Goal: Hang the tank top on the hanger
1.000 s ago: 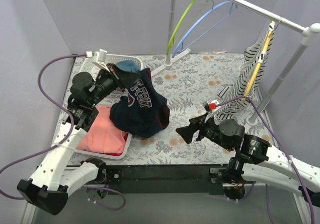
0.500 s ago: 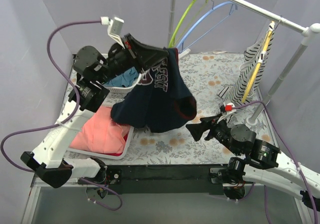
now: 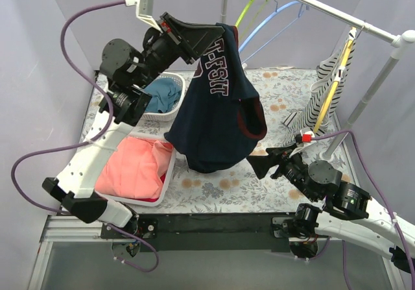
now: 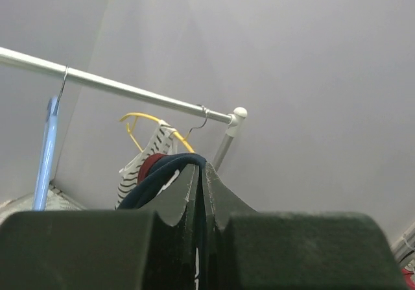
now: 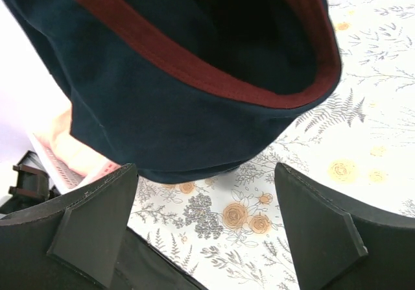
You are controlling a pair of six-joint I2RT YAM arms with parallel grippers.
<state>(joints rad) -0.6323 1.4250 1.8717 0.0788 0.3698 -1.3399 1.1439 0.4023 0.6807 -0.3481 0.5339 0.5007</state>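
Note:
My left gripper (image 3: 217,30) is shut on the tank top (image 3: 217,118) at a shoulder strap and holds it high, so the navy shirt with red trim and white lettering hangs over the table. In the left wrist view the strap (image 4: 170,167) loops out of the closed jaws. The light-blue hanger (image 3: 269,24) hangs on the rail behind, and also shows in the left wrist view (image 4: 45,160). My right gripper (image 3: 254,165) is open and empty, just right of the shirt's lower hem; the right wrist view shows the hanging shirt (image 5: 168,102) ahead of its spread fingers.
A lime-green hanger (image 3: 249,8) hangs beside the blue one. A yellow hanger with a striped top (image 3: 324,95) hangs at the right of the rail (image 3: 337,11). A white tray (image 3: 165,183) holds a coral-pink garment (image 3: 133,170); a white basket (image 3: 162,95) holds teal cloth.
My left arm has lifted the tank top from the tray up and to the right, toward the rail. My right gripper has moved slightly right and forward, still open.

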